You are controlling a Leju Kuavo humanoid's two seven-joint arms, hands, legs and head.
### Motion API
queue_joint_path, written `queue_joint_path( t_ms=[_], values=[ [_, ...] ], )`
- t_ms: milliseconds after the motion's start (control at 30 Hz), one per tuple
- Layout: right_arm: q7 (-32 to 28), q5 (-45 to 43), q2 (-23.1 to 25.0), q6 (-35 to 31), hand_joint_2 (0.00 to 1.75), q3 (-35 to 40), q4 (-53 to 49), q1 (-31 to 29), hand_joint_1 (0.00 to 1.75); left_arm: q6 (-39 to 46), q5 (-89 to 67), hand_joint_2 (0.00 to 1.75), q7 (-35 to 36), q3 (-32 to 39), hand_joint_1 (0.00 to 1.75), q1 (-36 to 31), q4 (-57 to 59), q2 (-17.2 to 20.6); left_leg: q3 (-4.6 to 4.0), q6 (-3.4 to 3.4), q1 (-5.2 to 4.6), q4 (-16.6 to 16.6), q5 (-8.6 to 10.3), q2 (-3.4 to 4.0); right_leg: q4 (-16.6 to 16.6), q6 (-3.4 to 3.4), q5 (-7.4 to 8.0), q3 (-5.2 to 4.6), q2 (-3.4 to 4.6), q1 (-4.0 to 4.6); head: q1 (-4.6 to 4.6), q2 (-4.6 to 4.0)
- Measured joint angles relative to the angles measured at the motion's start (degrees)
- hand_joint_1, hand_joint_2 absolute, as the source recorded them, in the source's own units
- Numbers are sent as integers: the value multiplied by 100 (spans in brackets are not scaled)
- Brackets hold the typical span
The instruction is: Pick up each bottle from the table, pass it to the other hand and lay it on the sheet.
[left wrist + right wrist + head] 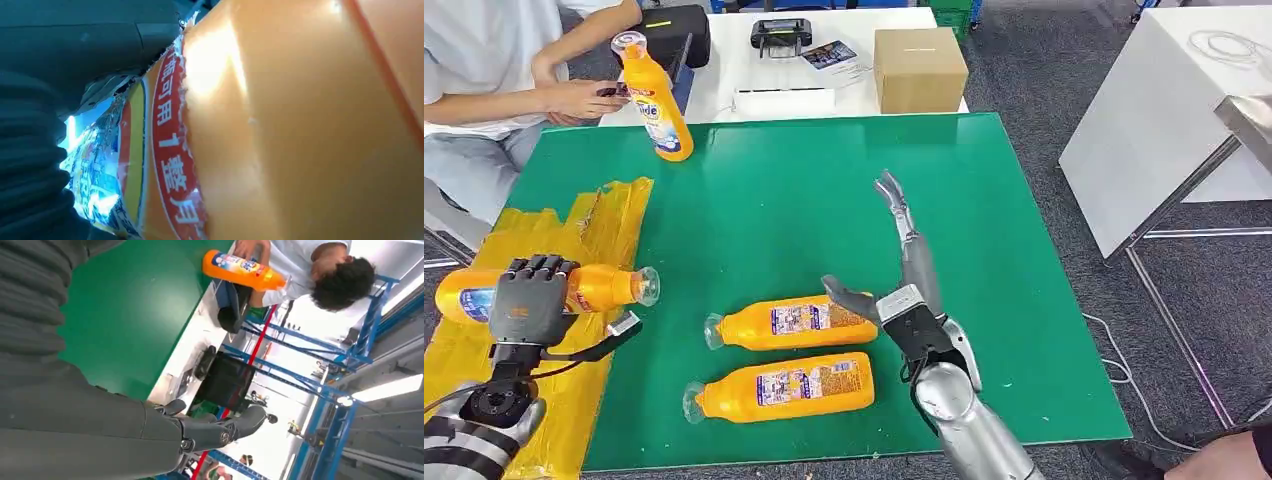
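An orange bottle (604, 288) is held on its side above the yellow sheet (609, 215) at the left edge, cap toward the mat's middle. My left hand (529, 300) grips its body from above; its orange wall and label (170, 165) press close against the palm. Two more orange bottles lie on the green mat, one (789, 322) behind the other (784, 387). My right hand (904, 270) is open beside the rear one, fingers stretched away from me and the thumb near that bottle's base. A further bottle (656, 100) (240, 270) stands upright at the mat's far left corner.
A person (484, 90) sits at the far left, hands close to the standing bottle. Behind the mat a white table holds a cardboard box (919, 68), a black device (781, 35) and a black bag (674, 30). Another white table (1164, 110) stands at the right.
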Motion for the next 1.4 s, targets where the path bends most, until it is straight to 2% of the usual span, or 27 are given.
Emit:
queue_joint_path(
  t_ms=[200, 267, 400, 567, 600, 633, 867, 1400],
  values=[
    [-53, 52, -15, -96, 175, 0, 0, -3, 0, 0, 15, 175, -152, -175, 175, -188, 582, 118, 0, 0, 2, 0, 0, 0, 1, 0, 0, 0, 0, 1, 2, 0],
    [-68, 55, -35, -118, 175, 0, 0, 5, 0, 0, 178, 175, -591, -66, 175, -176, 713, 131, 0, 0, 2, 0, 0, 1, 1, 0, 0, 0, 0, 1, 2, 0],
    [-98, 57, -85, -153, 175, 0, 0, 21, 0, 0, 651, 175, -1964, 527, 175, -64, 855, 44, 0, 0, 1, 0, 0, 2, 0, 0, 0, -2, 1, 1, 2, 0],
    [-120, 68, -98, -157, 175, 0, 0, 17, 0, 0, 601, 175, -2452, 1202, 175, 32, 1000, -225, -2, 0, 0, 0, 0, 1, -1, 0, 0, 0, 0, 0, 0, 0],
    [-125, 74, -96, -157, 175, 2, 2, 16, 0, 0, 612, 175, -2539, 1304, 77, 34, 1028, -273, -2, 0, 0, 0, 0, 1, -1, 0, 0, 0, 0, 0, 4, 0],
    [-125, 79, -96, -157, 175, 2, 4, 14, 0, 0, 658, 175, -2667, 1388, 2, 33, 1063, -311, -2, 0, 0, 0, 0, 0, 0, 0, 0, 0, 0, 0, 0, 0],
    [-123, 179, -96, -171, 175, 2, 44, -26, 0, -7, 1078, 175, -3490, 1707, 0, -281, 1949, -520, 1, 0, 1, 0, 0, -6, 0, 0, 0, 5, -6, 0, 0, 0],
    [-74, 245, -94, -112, 175, 2, 232, -175, 0, 44, 1465, 175, -3823, 1731, 0, -605, 2691, -651, 34, 0, 0, -1, 1, -15, 0, -1, -1, 42, -12, 0, 0, 0]
  ],
)
